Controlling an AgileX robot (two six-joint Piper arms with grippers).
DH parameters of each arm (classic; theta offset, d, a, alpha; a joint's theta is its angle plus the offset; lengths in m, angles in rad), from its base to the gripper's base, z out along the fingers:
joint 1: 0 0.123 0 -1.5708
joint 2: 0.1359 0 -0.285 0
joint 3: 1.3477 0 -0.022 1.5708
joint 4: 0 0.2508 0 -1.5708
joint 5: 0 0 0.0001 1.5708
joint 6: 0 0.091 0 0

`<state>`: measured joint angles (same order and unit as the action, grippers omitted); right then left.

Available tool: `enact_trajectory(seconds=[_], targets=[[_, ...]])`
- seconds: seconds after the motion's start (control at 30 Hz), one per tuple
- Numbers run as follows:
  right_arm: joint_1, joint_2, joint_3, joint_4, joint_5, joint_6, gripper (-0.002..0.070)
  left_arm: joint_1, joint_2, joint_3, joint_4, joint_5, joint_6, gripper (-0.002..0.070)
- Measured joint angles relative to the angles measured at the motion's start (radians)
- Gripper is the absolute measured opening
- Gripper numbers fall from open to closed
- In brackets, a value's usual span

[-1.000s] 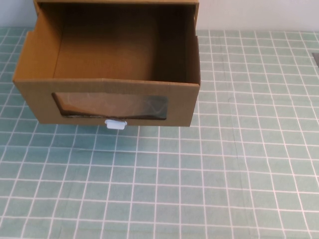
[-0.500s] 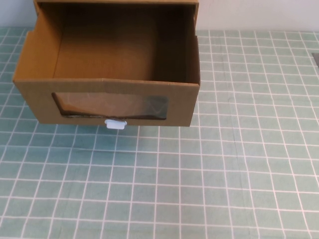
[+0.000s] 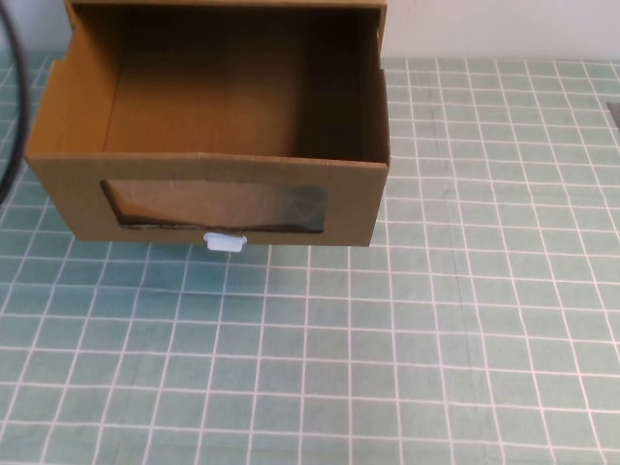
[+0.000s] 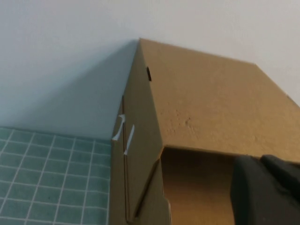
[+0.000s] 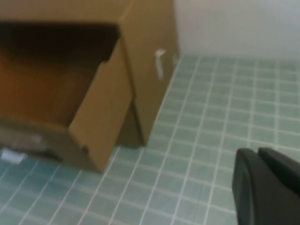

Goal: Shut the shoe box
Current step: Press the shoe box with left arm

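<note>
The brown cardboard shoe box (image 3: pixel 68 189) stands at the back left of the table, its drawer pulled far out toward me and empty inside. Its front has a clear window (image 3: pixel 218 205) with a small white pull tab (image 3: pixel 225 241) below it. Neither gripper shows in the high view. In the left wrist view my left gripper (image 4: pixel 262 161) is shut and empty, close by the box's left side (image 4: pixel 140 140), level with the sleeve top. In the right wrist view my right gripper (image 5: pixel 258 154) is shut and empty above the mat, to the right of the box (image 5: pixel 101 117).
A green mat with a white grid (image 3: pixel 436 320) covers the table. A white wall (image 3: pixel 504 24) stands just behind the box. A black cable (image 3: pixel 17 107) curves along the left edge of the high view.
A black cable has come into the high view at the left edge. The box has not moved.
</note>
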<state>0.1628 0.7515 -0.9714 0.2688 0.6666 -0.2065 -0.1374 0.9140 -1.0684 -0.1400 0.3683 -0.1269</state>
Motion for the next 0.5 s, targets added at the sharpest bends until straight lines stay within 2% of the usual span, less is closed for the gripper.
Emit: enact_trajectory(seconds=[0.07, 0.17, 0.3, 0.5], targets=[[0.045, 0.065, -0.026, 0.054, 0.060, -0.114, -0.0014, 0.000, 0.061, -0.063, -0.063, 0.061, 0.093, -0.0005], [0.111, 0.156, -0.085, 0.141, 0.129, -0.256, -0.0014, 0.000, 0.166, -0.176, -0.216, 0.165, 0.326, -0.0005], [0.193, 0.251, -0.147, 0.212, 0.169, -0.341, -0.0014, 0.000, 0.311, -0.342, -0.416, 0.300, 0.559, -0.0005], [0.342, 0.342, -0.160, 0.229, 0.175, -0.381, -0.0014, 0.000, 0.545, -0.538, -0.528, 0.434, 0.649, -0.0005]])
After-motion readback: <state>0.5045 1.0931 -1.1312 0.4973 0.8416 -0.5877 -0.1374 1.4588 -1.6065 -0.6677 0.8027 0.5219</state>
